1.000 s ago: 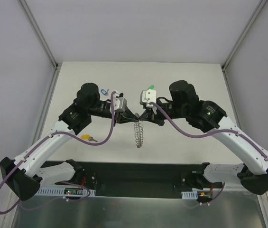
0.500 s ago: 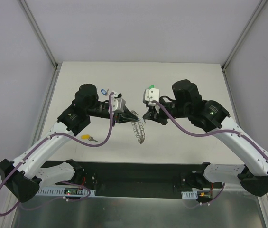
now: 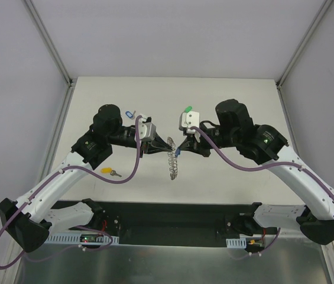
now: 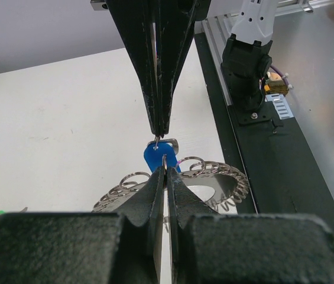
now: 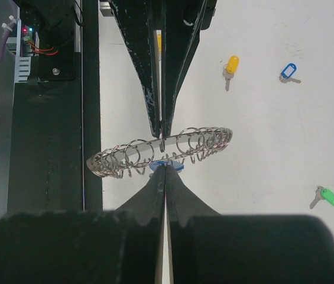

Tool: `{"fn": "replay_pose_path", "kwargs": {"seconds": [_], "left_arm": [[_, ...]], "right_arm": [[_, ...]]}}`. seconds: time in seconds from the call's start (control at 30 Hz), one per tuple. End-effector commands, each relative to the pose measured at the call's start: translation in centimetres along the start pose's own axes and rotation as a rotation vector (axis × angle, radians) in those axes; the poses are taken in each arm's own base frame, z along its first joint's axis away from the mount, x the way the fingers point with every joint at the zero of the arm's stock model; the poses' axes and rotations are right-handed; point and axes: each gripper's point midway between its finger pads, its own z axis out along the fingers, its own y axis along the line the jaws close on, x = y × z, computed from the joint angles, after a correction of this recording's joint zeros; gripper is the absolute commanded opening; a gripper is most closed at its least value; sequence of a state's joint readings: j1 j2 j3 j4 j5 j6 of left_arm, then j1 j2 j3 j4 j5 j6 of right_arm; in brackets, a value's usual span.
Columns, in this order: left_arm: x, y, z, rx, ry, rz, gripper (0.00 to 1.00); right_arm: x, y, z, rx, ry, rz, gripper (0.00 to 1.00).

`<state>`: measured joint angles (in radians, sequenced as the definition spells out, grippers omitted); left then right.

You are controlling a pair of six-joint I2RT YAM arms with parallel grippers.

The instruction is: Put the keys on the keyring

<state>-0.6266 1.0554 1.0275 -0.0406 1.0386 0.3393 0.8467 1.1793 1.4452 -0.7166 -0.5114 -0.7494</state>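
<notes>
Grips with both jaws fully closed, tip to tip: keyring [image 3: 173, 164] in the left jaws, hanging edge-on above the table [image 3: 226, 94]; blue key [image 3: 178, 152] in the right jaws, at its loops. Looks mid-threading, with no key yet on. Leaves yellow key [image 3: 109, 171], green key [image 3: 187, 109] and pale-blue key [image 3: 129, 113] lying apart. Shows no readable writing.

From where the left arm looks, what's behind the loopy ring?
The blue key sits just behind the keyring, at the tip of the right pincer. The left pincer covers its lower part, so whether it's hooked on can't be seen.
</notes>
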Motion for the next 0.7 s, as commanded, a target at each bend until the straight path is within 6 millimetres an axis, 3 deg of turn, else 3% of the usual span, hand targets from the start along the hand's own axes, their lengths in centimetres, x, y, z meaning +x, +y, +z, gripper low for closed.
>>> {"fn": "replay_pose_path", "kwargs": {"seconds": [0.0,0.67], "left_arm": [[-2.38,-0.01,-0.29,0.019,-0.057,0.114,0.00],[-2.49,0.41,-0.35,-0.001,-0.054,0.128,0.00]], "right_arm": [[-2.54,-0.02,-1.02,-0.006,-0.072,-0.050,0.01],[-2.49,0.38,-0.33,-0.046,-0.071,-0.023,0.01]]}}
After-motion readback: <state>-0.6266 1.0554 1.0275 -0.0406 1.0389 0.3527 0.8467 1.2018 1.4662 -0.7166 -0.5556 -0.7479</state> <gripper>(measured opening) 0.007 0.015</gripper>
